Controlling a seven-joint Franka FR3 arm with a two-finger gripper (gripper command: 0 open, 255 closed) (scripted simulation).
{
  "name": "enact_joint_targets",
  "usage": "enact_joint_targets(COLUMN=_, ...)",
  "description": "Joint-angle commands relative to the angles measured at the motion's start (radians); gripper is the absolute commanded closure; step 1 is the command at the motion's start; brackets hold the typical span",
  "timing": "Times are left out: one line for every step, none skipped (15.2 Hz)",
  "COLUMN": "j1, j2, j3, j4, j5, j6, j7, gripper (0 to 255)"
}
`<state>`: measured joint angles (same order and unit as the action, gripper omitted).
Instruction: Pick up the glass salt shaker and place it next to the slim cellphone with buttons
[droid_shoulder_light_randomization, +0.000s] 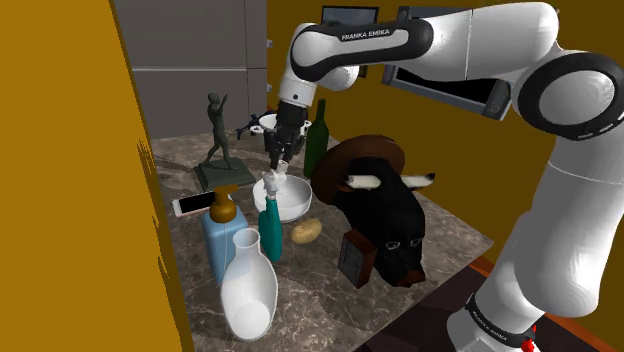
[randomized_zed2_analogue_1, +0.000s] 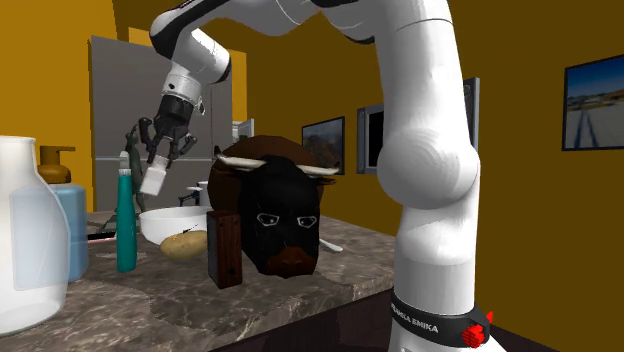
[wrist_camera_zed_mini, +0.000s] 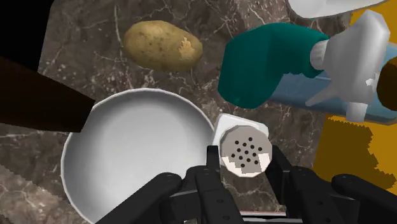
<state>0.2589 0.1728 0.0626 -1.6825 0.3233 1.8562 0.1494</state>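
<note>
Holding salt shaker (wrist_camera_zed_mini: 243, 145) pinched between gripper (wrist_camera_zed_mini: 245, 167) fingers, just under perforated cap, above white bowl (wrist_camera_zed_mini: 127, 159). Likely light, rigid, slick, breakable.

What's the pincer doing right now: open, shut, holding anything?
Pincer: closed on the salt shaker, holding it in the air beside the white bowl.

Over the edge of the bowl (wrist_camera_zed_mini: 127, 153), the salt shaker (wrist_camera_zed_mini: 245, 146); potato (wrist_camera_zed_mini: 162, 46) and spray bottle (wrist_camera_zed_mini: 261, 63) just beside.
</note>
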Motion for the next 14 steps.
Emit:
enact_joint_targets(j1=0.013, j2=0.085, j3=0.008, j4=0.119, j5=-0.01, j6=-0.025, j7=0.032, gripper=255)
enact_joint_targets(j1=0.019, j2=0.128, j3=0.011, j4=0.179, j5=-0.015, j6=-0.039, j7=0.046, gripper=255)
enact_joint_targets(j1=0.025, j2=0.173, j3=0.014, j4=0.243, j5=-0.021, j6=-0.055, j7=0.06, gripper=255)
enact_joint_targets(j1=0.032, j2=0.22, j3=0.016, j4=0.312, j5=-0.026, j6=-0.073, j7=0.075, gripper=255)
enact_joint_targets(j1=0.039, j2=0.269, j3=0.018, j4=0.386, j5=-0.032, j6=-0.095, j7=0.089, gripper=255)
enact_joint_targets(j1=0.046, j2=0.323, j3=0.02, j4=0.468, j5=-0.039, j6=-0.12, j7=0.105, gripper=255)
enact_joint_targets(j1=0.058, j2=0.42, j3=0.022, j4=0.621, j5=-0.05, j6=-0.17, j7=0.131, gripper=255)
enact_joint_targets(j1=0.059, j2=0.416, j3=0.021, j4=0.602, j5=-0.048, j6=-0.155, j7=0.127, gripper=255)
enact_joint_targets(j1=0.059, j2=0.413, j3=0.021, j4=0.584, j5=-0.047, j6=-0.141, j7=0.123, gripper=255)
enact_joint_targets(j1=0.059, j2=0.411, j3=0.021, j4=0.566, j5=-0.046, j6=-0.126, j7=0.119, gripper=255)
enact_joint_targets(j1=0.059, j2=0.409, j3=0.021, j4=0.551, j5=-0.045, j6=-0.113, j7=0.115, gripper=255)
enact_joint_targets(j1=0.059, j2=0.407, j3=0.02, j4=0.535, j5=-0.045, j6=-0.099, j7=0.111, gripper=255)
enact_joint_targets(j1=0.059, j2=0.406, j3=0.02, j4=0.52, j5=-0.044, j6=-0.086, j7=0.107, gripper=255)
enact_joint_targets(j1=0.059, j2=0.405, j3=0.02, j4=0.505, j5=-0.043, j6=-0.073, j7=0.103, gripper=255)
